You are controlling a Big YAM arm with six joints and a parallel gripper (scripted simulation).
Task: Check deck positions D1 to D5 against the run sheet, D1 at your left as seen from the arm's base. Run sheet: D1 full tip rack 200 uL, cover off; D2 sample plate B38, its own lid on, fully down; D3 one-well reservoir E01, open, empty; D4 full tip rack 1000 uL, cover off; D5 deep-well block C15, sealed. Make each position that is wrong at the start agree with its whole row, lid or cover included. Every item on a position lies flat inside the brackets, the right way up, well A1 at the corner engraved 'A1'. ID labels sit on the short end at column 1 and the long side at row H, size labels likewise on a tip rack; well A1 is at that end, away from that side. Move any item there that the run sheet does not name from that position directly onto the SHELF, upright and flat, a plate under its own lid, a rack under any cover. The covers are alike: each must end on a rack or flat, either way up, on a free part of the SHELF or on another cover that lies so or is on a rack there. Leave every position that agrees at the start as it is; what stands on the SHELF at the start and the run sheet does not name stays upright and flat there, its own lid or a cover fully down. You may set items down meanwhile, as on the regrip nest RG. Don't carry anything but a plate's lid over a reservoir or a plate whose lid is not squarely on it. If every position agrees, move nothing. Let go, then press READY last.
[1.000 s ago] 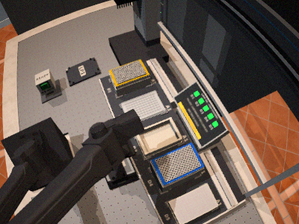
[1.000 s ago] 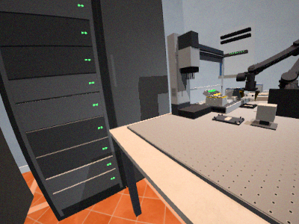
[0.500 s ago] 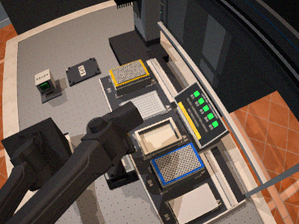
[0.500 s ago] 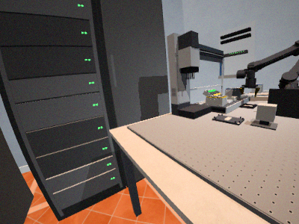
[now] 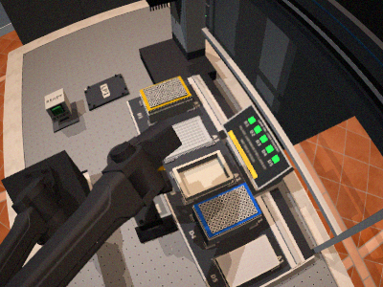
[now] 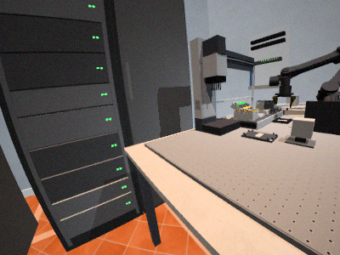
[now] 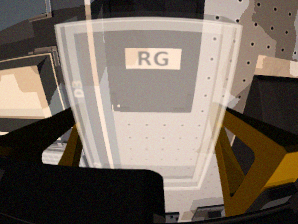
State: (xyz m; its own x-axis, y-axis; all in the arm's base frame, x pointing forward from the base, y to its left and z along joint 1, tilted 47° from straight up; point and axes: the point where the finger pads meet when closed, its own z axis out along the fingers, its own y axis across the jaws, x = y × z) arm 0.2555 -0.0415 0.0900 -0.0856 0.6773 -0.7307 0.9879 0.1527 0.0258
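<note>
My gripper [image 7: 148, 110] is shut on a clear lid [image 7: 149, 96], gripped by its sides between the amber fingers. Through the lid I see the dark regrip nest with its RG label [image 7: 153, 58]. In the top view my arm [image 5: 139, 158] hides the gripper and reaches over the near edge of D2. The deck row holds a yellow tip rack [image 5: 165, 93], an uncovered white plate [image 5: 191, 134], an open cream reservoir [image 5: 203, 174], a blue tip rack [image 5: 227, 208] and a sealed block [image 5: 249, 260]. The reservoir also shows in the wrist view [image 7: 20, 92], to the lid's left.
The READY button box [image 5: 56, 105] stands at the far left of the table. A dark flat plate with a white label [image 5: 106, 91] lies beside it. A slanted panel with green lights [image 5: 259, 143] sits behind the deck. A tall pipetting tower [image 5: 189, 24] stands beyond D1.
</note>
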